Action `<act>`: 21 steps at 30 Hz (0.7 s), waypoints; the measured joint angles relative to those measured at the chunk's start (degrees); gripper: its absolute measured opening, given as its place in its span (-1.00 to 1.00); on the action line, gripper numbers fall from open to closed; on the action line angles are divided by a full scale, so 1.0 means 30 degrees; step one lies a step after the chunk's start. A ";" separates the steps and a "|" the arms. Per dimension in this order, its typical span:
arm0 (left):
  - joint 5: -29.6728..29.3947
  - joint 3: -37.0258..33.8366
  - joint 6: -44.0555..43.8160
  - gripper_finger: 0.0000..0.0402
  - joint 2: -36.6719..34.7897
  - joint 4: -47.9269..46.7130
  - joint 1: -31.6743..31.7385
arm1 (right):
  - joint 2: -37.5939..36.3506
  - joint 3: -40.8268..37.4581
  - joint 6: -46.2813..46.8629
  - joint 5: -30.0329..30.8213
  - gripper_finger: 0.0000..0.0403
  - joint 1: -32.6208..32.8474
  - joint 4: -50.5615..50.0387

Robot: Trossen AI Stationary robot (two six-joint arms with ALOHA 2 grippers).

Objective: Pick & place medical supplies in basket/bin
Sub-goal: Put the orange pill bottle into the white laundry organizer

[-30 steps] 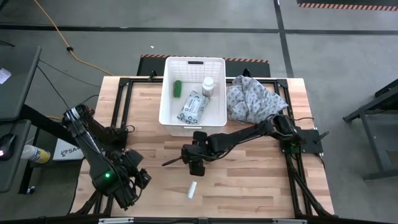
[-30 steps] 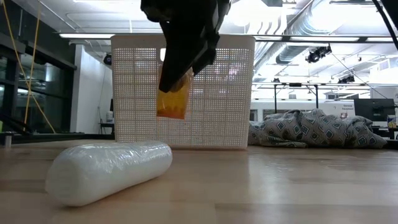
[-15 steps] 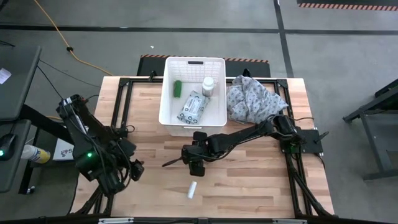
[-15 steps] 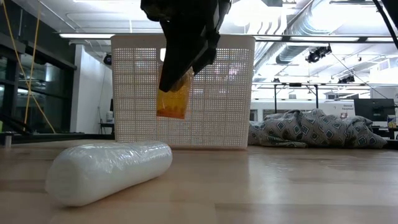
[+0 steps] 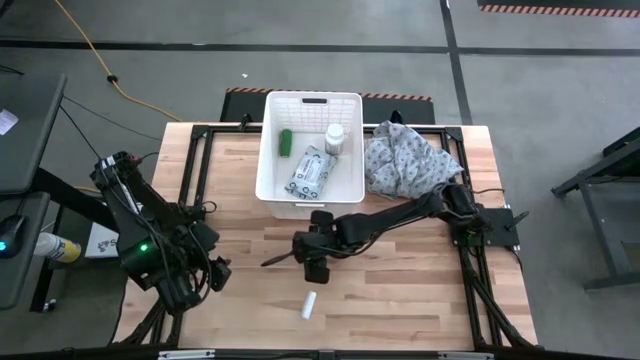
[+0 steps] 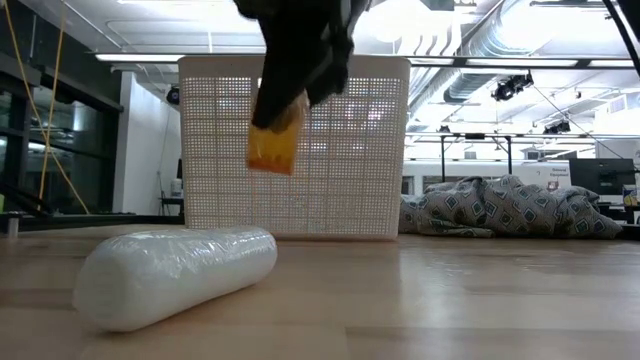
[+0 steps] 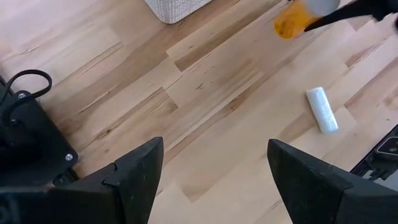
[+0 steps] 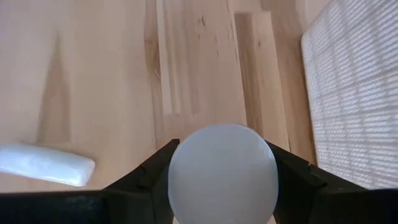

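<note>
An orange pill bottle [image 6: 273, 146] with a white cap [image 8: 222, 173] is clamped between the right gripper [image 5: 316, 262]'s fingers [image 8: 144, 180], lifted above the wooden table [image 5: 400, 290], just in front of the white basket [image 5: 272, 190]. A small white tube [image 5: 310, 305] lies on the table beyond the fingertips. The basket holds a wipes packet [image 5: 309, 171], green cylinder [image 5: 285, 142] and white bottle [image 5: 334, 137]. The left gripper [image 7: 211, 180] waits with fingers spread, well apart.

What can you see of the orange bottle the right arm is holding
The orange bottle is small, translucent amber plastic with a white cap. The right gripper is shut on its cap end, so it hangs tilted in the air above the table, in front of the white bin, touching nothing else.
</note>
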 joint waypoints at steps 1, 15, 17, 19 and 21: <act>0.0085 0.0000 0.0000 0.59 0.0000 0.0007 0.0000 | -0.0164 0.0000 0.0003 0.0031 -0.08 0.0028 0.0089; 0.0735 0.0000 -0.0080 0.59 0.0007 0.0016 0.0000 | -0.1738 0.0007 0.0294 0.0561 -0.08 0.0596 0.1554; 0.0747 0.0000 -0.0092 0.59 0.0014 0.0000 0.0000 | -0.1915 0.0007 0.0294 0.0571 -0.08 0.0709 0.1894; 0.0690 0.0000 -0.0111 0.59 0.0013 0.0015 0.0000 | -0.2104 0.0007 0.0294 0.0560 -0.08 0.0823 0.2156; 0.0667 0.0000 -0.0102 0.59 0.0015 0.0015 0.0007 | -0.2358 0.0007 0.0294 0.0558 -0.08 0.0948 0.2596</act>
